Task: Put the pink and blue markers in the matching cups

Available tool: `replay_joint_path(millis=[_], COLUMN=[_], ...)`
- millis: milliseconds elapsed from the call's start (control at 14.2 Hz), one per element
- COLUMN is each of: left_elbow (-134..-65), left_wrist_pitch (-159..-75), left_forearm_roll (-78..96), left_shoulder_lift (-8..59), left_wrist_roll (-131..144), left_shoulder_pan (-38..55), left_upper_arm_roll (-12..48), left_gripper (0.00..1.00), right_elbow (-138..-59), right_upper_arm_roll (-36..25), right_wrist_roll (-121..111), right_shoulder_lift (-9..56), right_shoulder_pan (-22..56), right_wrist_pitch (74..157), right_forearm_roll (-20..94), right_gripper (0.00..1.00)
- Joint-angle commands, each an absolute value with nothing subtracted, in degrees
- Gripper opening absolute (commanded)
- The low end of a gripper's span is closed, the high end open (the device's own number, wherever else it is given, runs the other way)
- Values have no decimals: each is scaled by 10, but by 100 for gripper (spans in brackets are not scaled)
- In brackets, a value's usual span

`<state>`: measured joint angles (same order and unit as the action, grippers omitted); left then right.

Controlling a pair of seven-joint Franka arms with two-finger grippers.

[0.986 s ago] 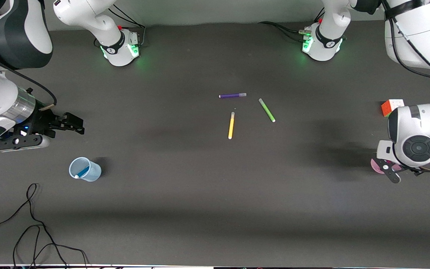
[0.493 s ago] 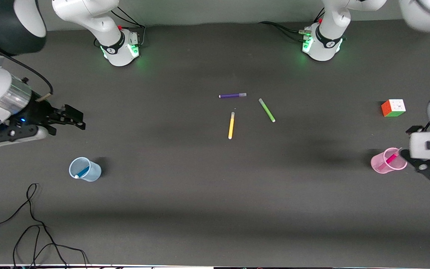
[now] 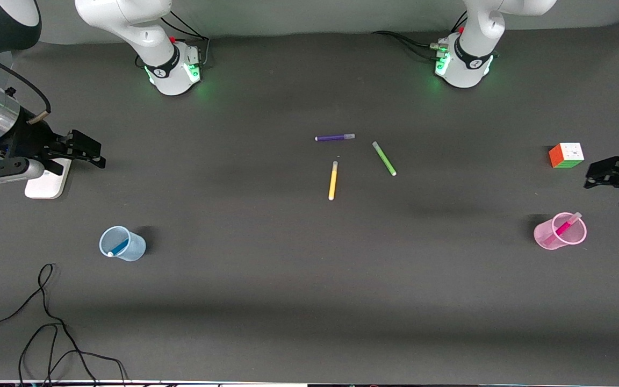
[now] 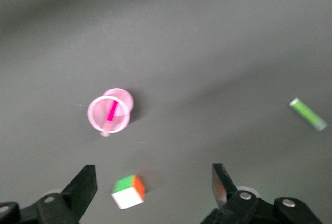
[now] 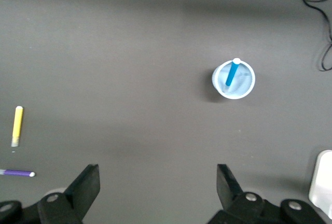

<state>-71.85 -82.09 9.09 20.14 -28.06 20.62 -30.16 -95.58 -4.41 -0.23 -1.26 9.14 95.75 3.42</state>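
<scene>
The pink marker stands tilted in the pink cup at the left arm's end of the table; both show in the left wrist view, the marker in the cup. The blue marker stands tilted in the pale blue cup at the right arm's end; the right wrist view shows that marker and cup too. My left gripper is open and empty, up beside the cube. My right gripper is open and empty, raised over the table's end, apart from the blue cup.
A yellow pen, a purple pen and a green pen lie mid-table. A colour cube sits near the left gripper. A white flat block lies under the right wrist. Black cables trail at the near corner.
The left arm has lifted off the pink cup and drawn back toward the table's end, leaving the pink marker in it. The right arm has risen and pulled back, uncovering the white block.
</scene>
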Motion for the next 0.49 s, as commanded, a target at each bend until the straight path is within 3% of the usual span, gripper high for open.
replay_joint_path(millis=[0,423], left_elbow=[-706,-731], left_wrist_pitch=[-781,-769], left_forearm_roll=[115,106], left_shoulder_lift=[196,164], left_wrist_roll=[-130,-57], left_shoulder_pan=[208,221], left_upper_arm_roll=[-270,-230], left_gripper=[99,99], right_elbow=[-954,-941], right_upper_arm_roll=[-33,17], right_wrist_roll=[-10,-9], right_shoulder_lift=[-14,-15], right_shoulder_pan=[70,29], right_wrist_pitch=[960,937], right_forearm_roll=[25,24], right_gripper=[100,100])
